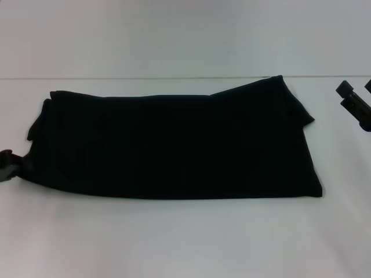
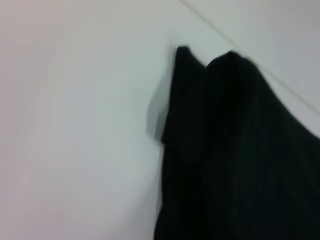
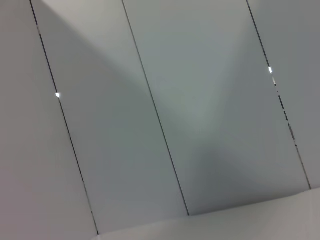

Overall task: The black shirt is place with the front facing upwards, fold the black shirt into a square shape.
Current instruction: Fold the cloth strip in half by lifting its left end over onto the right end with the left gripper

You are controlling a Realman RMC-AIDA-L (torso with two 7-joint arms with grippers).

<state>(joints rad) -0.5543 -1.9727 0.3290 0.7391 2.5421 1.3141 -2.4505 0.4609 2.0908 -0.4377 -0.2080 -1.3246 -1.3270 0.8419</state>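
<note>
The black shirt (image 1: 174, 145) lies on the white table (image 1: 174, 243) as a long folded band running left to right, with no print showing. Its right end has a flap sticking out toward the back. My left gripper (image 1: 7, 166) is at the picture's left edge, right against the shirt's near-left corner, where the cloth draws to a point. The left wrist view shows that end of the black shirt (image 2: 235, 160) bunched in two humps on the table. My right gripper (image 1: 356, 88) hovers open off the shirt's far-right end, clear of the cloth.
A pale wall rises behind the table's back edge (image 1: 174, 77). The right wrist view shows only grey wall panels (image 3: 160, 100) with dark seams. Bare tabletop lies in front of the shirt and to its right.
</note>
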